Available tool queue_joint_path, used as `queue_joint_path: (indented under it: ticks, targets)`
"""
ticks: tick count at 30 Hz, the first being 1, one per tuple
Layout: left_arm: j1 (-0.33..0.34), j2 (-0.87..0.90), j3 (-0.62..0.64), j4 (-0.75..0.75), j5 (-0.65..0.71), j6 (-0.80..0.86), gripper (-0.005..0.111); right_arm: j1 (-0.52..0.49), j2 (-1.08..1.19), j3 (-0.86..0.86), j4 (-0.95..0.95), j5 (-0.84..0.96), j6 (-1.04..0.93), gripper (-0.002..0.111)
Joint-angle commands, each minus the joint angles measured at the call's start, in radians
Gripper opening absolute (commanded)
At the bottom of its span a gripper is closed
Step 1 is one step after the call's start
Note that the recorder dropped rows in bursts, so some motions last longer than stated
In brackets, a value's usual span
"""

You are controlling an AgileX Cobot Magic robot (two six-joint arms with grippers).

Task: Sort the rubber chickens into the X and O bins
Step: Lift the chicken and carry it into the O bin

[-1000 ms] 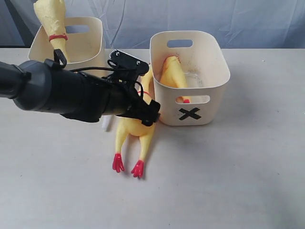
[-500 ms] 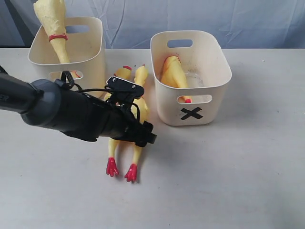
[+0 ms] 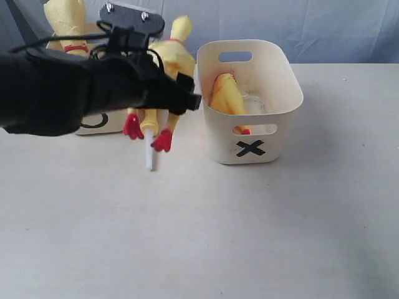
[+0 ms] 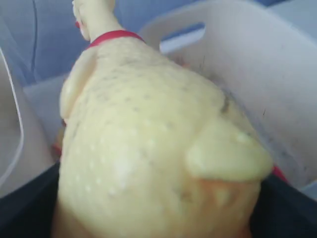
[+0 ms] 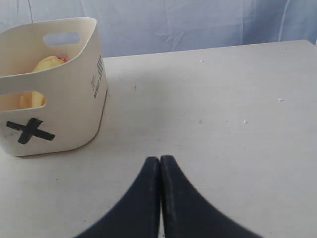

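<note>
Above the table (image 3: pixel 280 218), between the two tubs: lifted rubber chicken (image 3: pixel 167 57), body pinched in the left gripper (image 3: pixel 179 98), neck and head rising beyond the jaws, red feet dangling beneath the arm. White tube (image 3: pixel 149 157) below the feet; hanging or lying, cannot tell. X bin (image 3: pixel 274 106) just right of that gripper, second chicken (image 3: pixel 225 93) inside. O bin (image 3: pixel 106 126) behind the arm, third chicken (image 3: pixel 65 15) jutting out. Right gripper (image 5: pixel 159 163): fingers pressed together, beside the X bin.

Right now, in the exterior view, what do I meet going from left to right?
O bin with a standing chicken inside → held chicken, up in the air → X bin.
</note>
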Motion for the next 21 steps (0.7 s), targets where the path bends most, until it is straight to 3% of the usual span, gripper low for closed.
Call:
queue_joint_path:
  ticks: [1,4,6,8,11,13,17,21]
  targets:
    - [0.001,-0.085,-0.057,0.124,-0.176,0.003,0.000,0.003,-0.003,0.002,0.001,-0.012,-0.002,0.000]
    - [0.001,-0.092,-0.057,0.360,-0.271,-0.012,0.000,0.003,-0.003,0.002,-0.002,-0.012,-0.002,0.000]
    - [0.024,-0.069,-0.057,0.530,-0.454,-0.172,0.000,0.003,-0.003,0.002,-0.002,-0.012,-0.002,0.000]
    - [0.085,-0.034,-0.057,0.591,-0.546,-0.347,0.000,0.003,-0.003,0.002,-0.002,-0.012,-0.002,0.000]
    - [0.191,0.028,-0.057,0.750,-0.563,-0.550,0.000,0.003,-0.003,0.002,-0.002,-0.012,-0.002,0.000]
    - [0.241,0.071,-0.057,0.906,-0.601,-0.556,0.000,0.003,-0.003,0.002,-0.002,-0.012,-0.002,0.000]
    - [0.333,0.152,-0.057,0.997,-0.666,-0.595,0.000,0.003,-0.003,0.002,0.000,-0.010,-0.002,0.000]
    - [0.439,0.214,-0.057,1.241,-0.578,-0.804,0.000,0.003,-0.003,0.002,0.000,-0.010,-0.002,0.000]
